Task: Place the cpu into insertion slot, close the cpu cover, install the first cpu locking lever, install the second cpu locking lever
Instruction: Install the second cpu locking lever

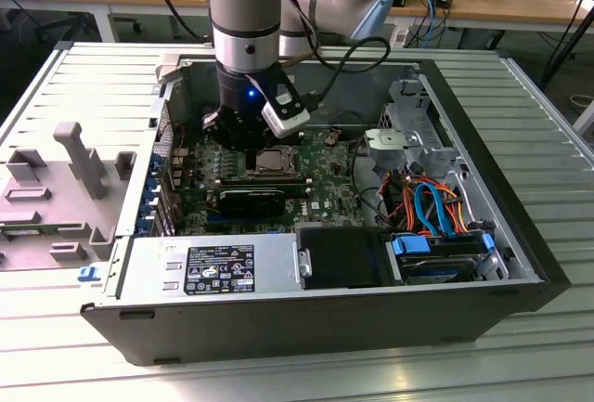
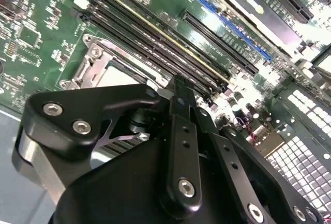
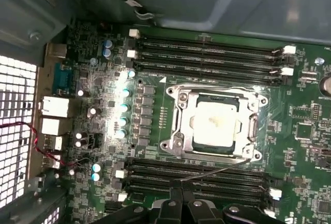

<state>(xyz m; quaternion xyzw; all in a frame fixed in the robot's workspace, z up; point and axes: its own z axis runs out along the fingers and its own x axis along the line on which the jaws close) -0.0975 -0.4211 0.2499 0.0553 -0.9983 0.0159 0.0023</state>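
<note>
The cpu [image 3: 214, 123] lies flat in the insertion slot [image 1: 276, 161], its pale metal top showing through the window of the cpu cover [image 3: 217, 90]. The silver cover is down over it. In the first wrist view, a thin wire locking lever [image 3: 217, 169] slants out from the socket's edge across the nearby memory slots. Its free end reaches my gripper [image 3: 181, 195]. The fingers look shut and sit just beside the socket, over the memory slots. In the exterior view the gripper [image 1: 239, 137] hangs low over the board at the socket's left side. In the second wrist view the gripper [image 2: 178, 87] is next to the socket frame [image 2: 98, 63].
Long black memory slots [image 3: 207, 53] flank the socket on two sides. A black expansion card stands on the board in front of the socket. A power supply [image 1: 213, 267], a drive bay and coloured cables [image 1: 432, 202] fill the case's front and right. Case walls enclose the board.
</note>
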